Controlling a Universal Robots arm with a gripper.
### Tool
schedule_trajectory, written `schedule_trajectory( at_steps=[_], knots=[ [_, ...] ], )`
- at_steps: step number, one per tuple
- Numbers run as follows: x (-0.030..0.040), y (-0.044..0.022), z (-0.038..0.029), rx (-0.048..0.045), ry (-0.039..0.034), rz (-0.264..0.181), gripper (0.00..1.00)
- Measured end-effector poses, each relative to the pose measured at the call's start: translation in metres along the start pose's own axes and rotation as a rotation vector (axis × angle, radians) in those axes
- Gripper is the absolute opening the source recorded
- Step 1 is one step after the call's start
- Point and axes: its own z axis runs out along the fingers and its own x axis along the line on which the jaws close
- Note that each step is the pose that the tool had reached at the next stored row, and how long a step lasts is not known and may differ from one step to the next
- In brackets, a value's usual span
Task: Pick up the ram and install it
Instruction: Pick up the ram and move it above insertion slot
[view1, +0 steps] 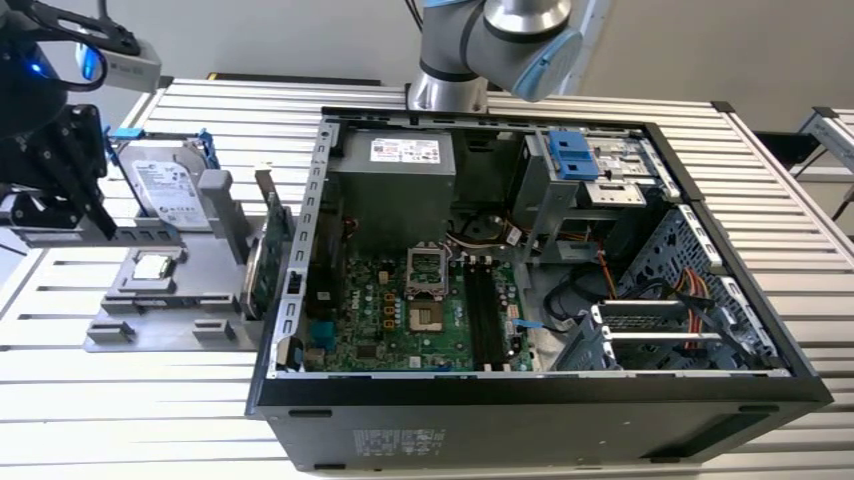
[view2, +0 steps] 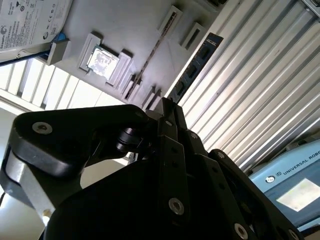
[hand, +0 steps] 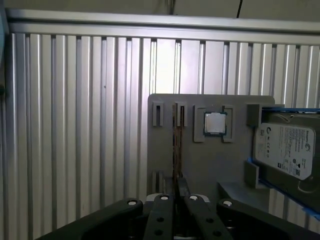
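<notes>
The slatted metal surface (view1: 747, 200) carries an open computer case (view1: 534, 410) at its middle and a gray holder tray (view1: 174, 320) toward its edge at the exterior view's left. Above that tray hangs the tool (hand: 179, 186), fingers drawn together on nothing. The ram (hand: 176, 145) stands edgewise in the tray's slot.

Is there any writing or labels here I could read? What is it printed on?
Hard drive, white label: print too small to read.
Power supply, white sticker: too small to read.
Computer case, sticker on its outer side: too small to read.
Blue-grey box in the second wrist view: a line of pale lettering, cut off at the edge.
</notes>
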Motion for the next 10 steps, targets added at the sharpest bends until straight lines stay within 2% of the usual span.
schedule_trajectory(
  at_steps=[10],
  knots=[
    [-0.0002,-0.0001,-0.007,0.0012,-0.0001,0.0,0.0]
  ],
)
